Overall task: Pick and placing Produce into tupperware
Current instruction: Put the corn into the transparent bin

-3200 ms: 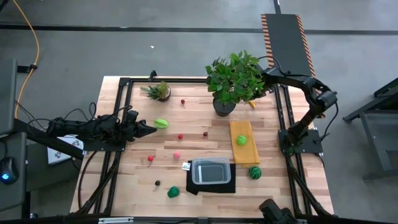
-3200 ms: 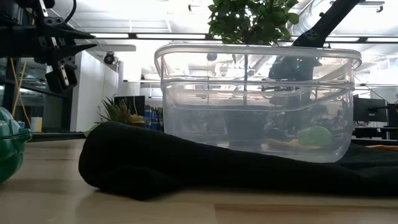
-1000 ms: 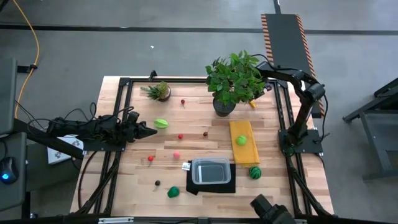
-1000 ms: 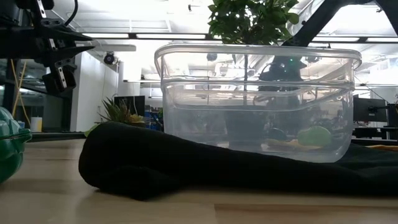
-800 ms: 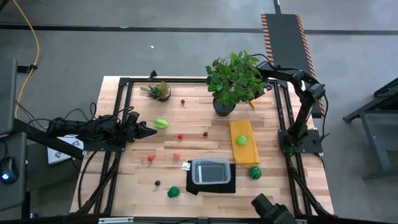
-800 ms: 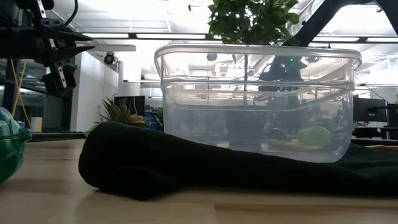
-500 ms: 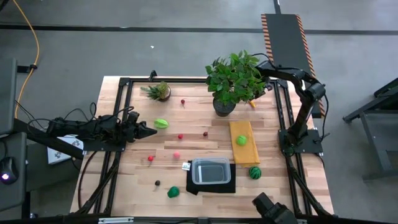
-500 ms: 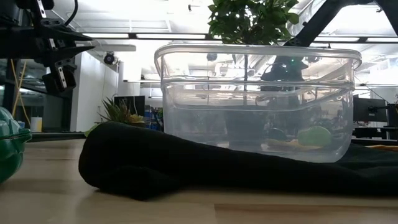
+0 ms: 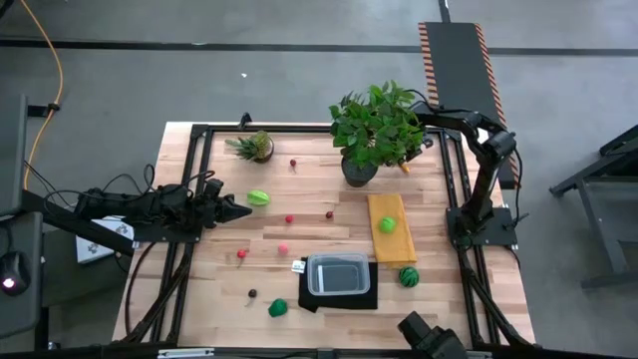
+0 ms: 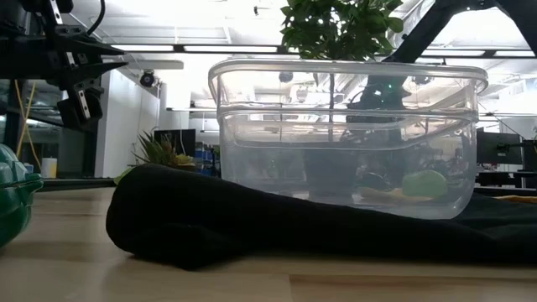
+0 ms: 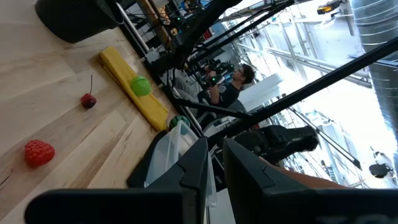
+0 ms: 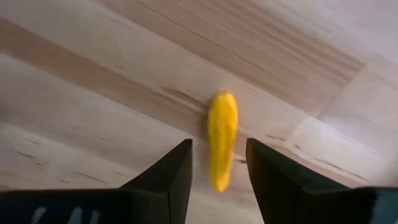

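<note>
At far right corner: your right gripper (image 12: 217,180) has come down, fingers apart astride the yellow produce (image 12: 222,140).
Left gripper (image 9: 242,208): unmoved, fingers together.
Tupperware (image 9: 338,273): empty.

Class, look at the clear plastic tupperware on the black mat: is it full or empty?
Empty. In the high view the clear rectangular plastic tupperware on the black mat holds nothing; in the low view its floor is bare.

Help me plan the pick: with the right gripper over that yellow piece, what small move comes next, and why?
Probably lower the right gripper straight down. Its open fingers already frame the yellow piece, which lies on the wood apart from them, so descending should bring it between them before closing.
</note>
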Motion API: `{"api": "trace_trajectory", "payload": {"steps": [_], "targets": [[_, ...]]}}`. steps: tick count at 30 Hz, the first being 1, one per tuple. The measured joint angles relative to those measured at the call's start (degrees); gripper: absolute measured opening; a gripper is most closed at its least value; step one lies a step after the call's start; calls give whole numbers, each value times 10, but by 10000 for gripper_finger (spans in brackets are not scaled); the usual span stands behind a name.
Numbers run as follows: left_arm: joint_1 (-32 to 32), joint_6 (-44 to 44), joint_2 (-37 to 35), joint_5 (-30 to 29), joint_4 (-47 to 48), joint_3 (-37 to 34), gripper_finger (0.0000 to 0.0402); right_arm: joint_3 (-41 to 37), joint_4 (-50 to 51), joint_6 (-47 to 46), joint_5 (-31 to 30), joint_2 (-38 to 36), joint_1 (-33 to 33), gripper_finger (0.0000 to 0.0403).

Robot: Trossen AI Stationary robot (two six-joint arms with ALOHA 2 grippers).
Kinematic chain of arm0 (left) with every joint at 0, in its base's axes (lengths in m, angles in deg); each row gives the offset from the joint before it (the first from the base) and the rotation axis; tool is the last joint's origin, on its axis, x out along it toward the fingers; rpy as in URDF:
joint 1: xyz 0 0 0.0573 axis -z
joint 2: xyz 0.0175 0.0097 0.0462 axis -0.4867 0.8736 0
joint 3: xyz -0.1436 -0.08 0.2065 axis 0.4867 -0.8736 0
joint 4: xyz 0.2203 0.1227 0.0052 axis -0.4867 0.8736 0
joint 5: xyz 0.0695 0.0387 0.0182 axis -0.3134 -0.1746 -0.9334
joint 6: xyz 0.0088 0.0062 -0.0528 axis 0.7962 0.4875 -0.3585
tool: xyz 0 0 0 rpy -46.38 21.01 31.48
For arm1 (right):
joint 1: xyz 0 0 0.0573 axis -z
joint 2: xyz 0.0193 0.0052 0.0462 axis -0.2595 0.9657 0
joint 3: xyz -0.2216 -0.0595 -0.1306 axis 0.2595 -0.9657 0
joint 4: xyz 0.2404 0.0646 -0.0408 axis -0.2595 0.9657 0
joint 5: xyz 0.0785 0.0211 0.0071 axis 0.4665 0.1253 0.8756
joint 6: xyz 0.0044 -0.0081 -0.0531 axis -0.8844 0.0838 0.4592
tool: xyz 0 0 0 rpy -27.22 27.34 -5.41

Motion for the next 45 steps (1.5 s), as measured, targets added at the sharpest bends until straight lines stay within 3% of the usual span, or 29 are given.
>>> {"api": "trace_trajectory", "payload": {"steps": [24,45], "targets": [[0,0,0,0,0,0,42,0,-8,-7,39,0,6,142],[0,0,0,0,0,0,42,0,-4,-1,-11,0,7,142]]}}
